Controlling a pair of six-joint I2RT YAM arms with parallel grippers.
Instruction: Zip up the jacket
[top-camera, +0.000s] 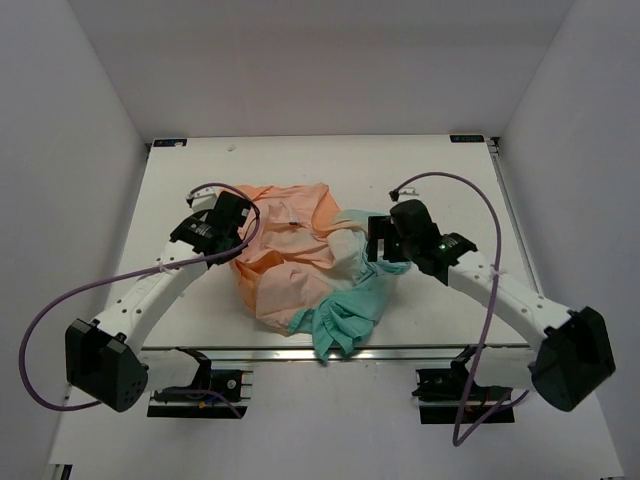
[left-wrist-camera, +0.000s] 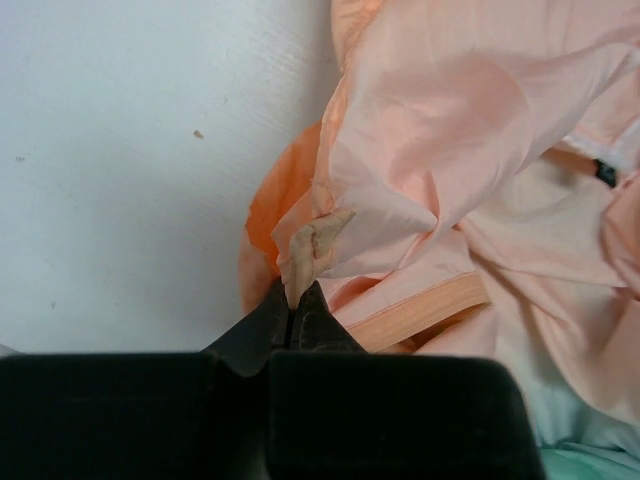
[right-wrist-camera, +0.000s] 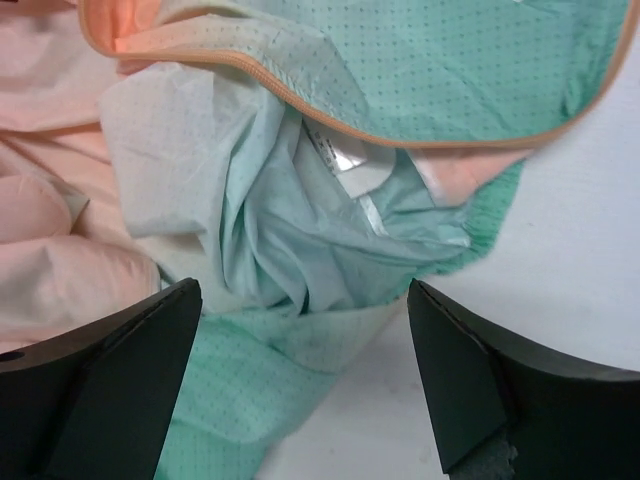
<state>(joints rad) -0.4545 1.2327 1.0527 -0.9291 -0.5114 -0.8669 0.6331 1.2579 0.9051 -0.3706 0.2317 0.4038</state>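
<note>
The jacket (top-camera: 300, 260) lies crumpled in a heap mid-table, peach-orange at the back and left, teal-mint at the front right. My left gripper (top-camera: 228, 222) is at the heap's left edge, shut on a small fold of the peach fabric (left-wrist-camera: 310, 245). An orange ribbed band (left-wrist-camera: 430, 305) lies just right of the fingers. My right gripper (top-camera: 383, 240) is open at the heap's right edge, its fingertips (right-wrist-camera: 180, 310) spread over the teal fabric (right-wrist-camera: 300, 240). An orange zipper edge (right-wrist-camera: 300, 95) curves across the teal panel. The zipper slider is not visible.
The white table (top-camera: 190, 170) has raised rails at its edges. Teal fabric (top-camera: 340, 325) hangs toward the front edge. Purple cables (top-camera: 470, 190) loop off both arms.
</note>
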